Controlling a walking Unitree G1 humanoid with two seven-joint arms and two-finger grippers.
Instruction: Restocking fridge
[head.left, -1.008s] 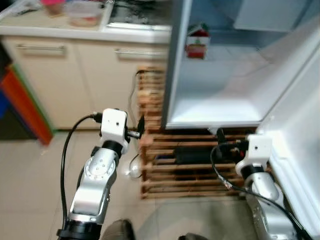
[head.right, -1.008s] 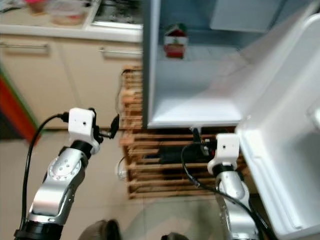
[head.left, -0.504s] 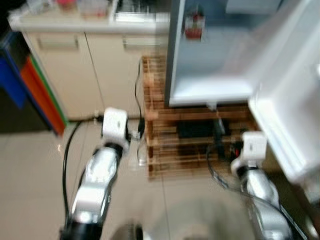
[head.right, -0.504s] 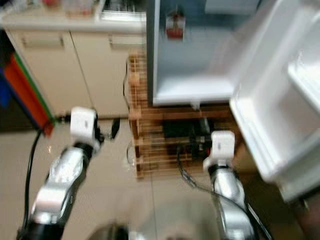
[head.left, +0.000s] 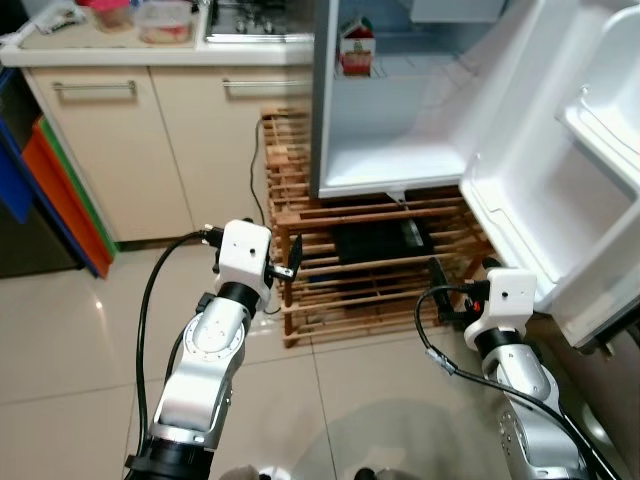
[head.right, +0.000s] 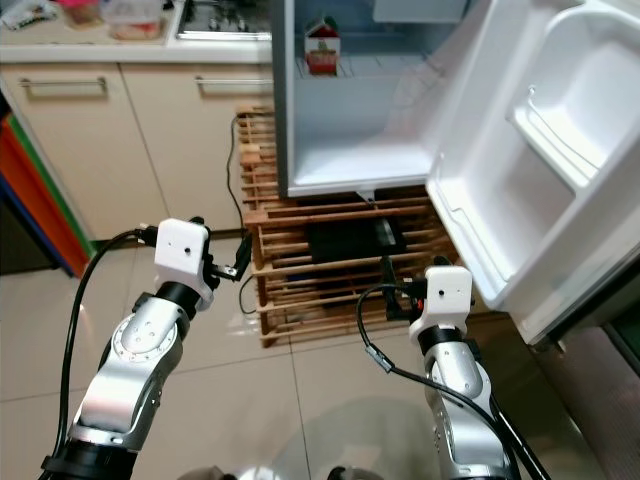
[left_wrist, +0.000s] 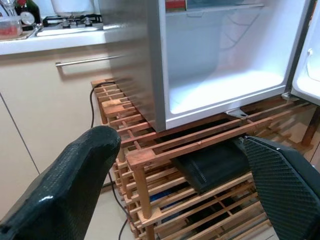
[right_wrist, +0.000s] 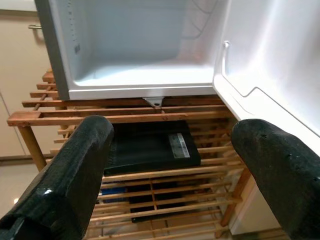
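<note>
— What's over on the left?

— A beige cabinet (head.left: 130, 150) under a pale worktop (head.left: 150, 52) carrying plastic containers (head.left: 165, 20), with a hob (head.left: 250, 18) beside them. Red and blue panels (head.left: 55, 195) lean against the cabinet's left end.

— And the left gripper (head.left: 291, 270)?

— Raised over the tiled floor (head.left: 60, 350), its two black fingers (left_wrist: 70, 185) spread wide with nothing between them. It points toward a slatted wooden rack (head.left: 350, 265).

— Describe the fridge.

— The fridge (head.left: 385, 110) is a small one, grey outside and white inside, standing on top of that rack. Its door (head.left: 560, 170) hangs wide open to the right, showing moulded white door shelves. The lower compartment is bare white; on a wire shelf higher up stands a red and white carton (head.left: 357, 47). Beneath the fridge, on a slat shelf of the rack, lies a flat black box (right_wrist: 150, 145).

— Where does the fridge sit relative to the grippers?

— Ahead of and above both, well apart from them. The left gripper is near the rack's left front corner.

— And the right gripper (head.left: 437, 277)?

— It's low in front of the rack, just below the open door's lower edge, fingers (right_wrist: 272, 165) likewise spread apart and holding nothing, aimed at the black box and the fridge's bottom edge.
</note>
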